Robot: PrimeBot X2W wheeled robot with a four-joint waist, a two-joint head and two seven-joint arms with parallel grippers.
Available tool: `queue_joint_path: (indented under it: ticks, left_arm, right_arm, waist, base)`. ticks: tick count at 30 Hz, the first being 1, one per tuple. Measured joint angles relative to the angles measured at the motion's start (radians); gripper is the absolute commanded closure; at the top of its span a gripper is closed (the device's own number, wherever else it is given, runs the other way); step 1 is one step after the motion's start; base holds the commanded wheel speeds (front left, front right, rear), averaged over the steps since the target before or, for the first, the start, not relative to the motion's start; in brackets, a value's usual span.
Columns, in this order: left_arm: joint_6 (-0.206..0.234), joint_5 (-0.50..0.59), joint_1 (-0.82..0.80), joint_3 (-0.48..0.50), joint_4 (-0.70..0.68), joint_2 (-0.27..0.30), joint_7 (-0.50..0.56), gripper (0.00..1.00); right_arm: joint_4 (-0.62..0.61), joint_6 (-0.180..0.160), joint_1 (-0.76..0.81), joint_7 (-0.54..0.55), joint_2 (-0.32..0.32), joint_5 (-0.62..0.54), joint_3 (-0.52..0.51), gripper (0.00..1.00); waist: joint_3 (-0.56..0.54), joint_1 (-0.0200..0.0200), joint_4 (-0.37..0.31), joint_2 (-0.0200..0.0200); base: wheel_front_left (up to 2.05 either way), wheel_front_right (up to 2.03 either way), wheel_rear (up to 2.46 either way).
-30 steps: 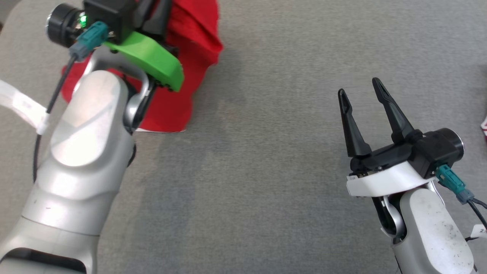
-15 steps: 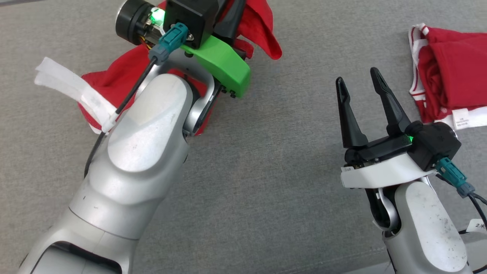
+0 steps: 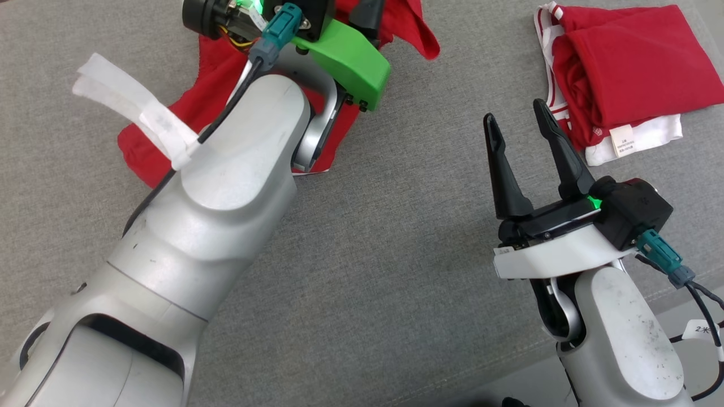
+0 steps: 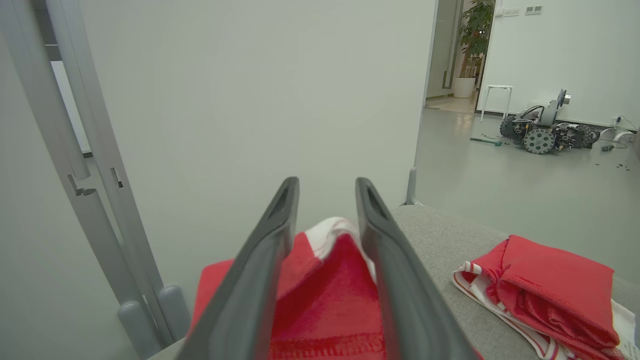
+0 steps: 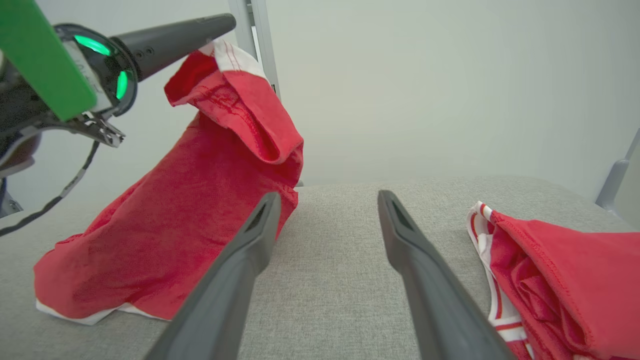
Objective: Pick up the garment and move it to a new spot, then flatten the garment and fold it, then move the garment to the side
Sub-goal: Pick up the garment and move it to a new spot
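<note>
On the grey surface (image 3: 396,226) you have two red garments: loose garment (image 5: 175,225) in parted left tool (image 4: 326,187), folded garment (image 3: 633,62) near released right tool (image 3: 515,111).

Count was 2 red garments: 1 rumpled garment (image 3: 144,152), 1 folded garment (image 3: 633,62). 2 grippers, left gripper (image 4: 325,186) and right gripper (image 3: 515,113), had 2 dark fingers each, 4 total. 2 teal connectors (image 3: 274,34), 1 per wrist. 1 green bracket (image 3: 350,62), 1 white bracket (image 3: 548,263). 1 grey cushion (image 3: 396,254). Background had 1 wheeled robot (image 4: 540,135), 1 white stool (image 4: 497,88), 1 potted plant (image 4: 475,35).
</note>
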Motion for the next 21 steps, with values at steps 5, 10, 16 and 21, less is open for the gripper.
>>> queue_joint_path:
  ticks: [5,10,16,21]
  left_arm:
    - [0.009,-0.036,0.005,-0.019,0.061,0.001,-0.031,0.00]
    - [0.001,-0.032,0.057,0.017,0.047,0.022,-0.042,0.00]
    - [0.011,0.029,0.247,0.136,-0.167,0.121,-0.044,0.00]
    - [-0.003,0.077,0.476,0.224,-0.364,0.171,-0.046,0.00]
  right_arm:
    - [0.002,0.000,0.005,0.000,0.001,-0.004,-0.012,0.00]
    - [0.007,0.000,0.022,0.000,0.001,-0.032,-0.035,0.00]
    - [0.022,0.000,0.060,0.000,-0.022,-0.061,-0.047,0.00]
    - [0.034,0.000,0.100,0.000,-0.036,-0.069,-0.066,0.00]
  waist:
    - [-0.002,0.0000,0.019,0.0000]
    - [-0.018,0.0000,0.066,0.0000]
    - [-0.061,0.0000,0.147,0.0000]
    - [-0.109,0.0000,0.211,0.0000]
  base:
    - [0.00,0.00,0.00]
    - [0.00,0.00,0.00]
    - [0.00,0.00,0.00]
    - [0.00,0.00,0.00]
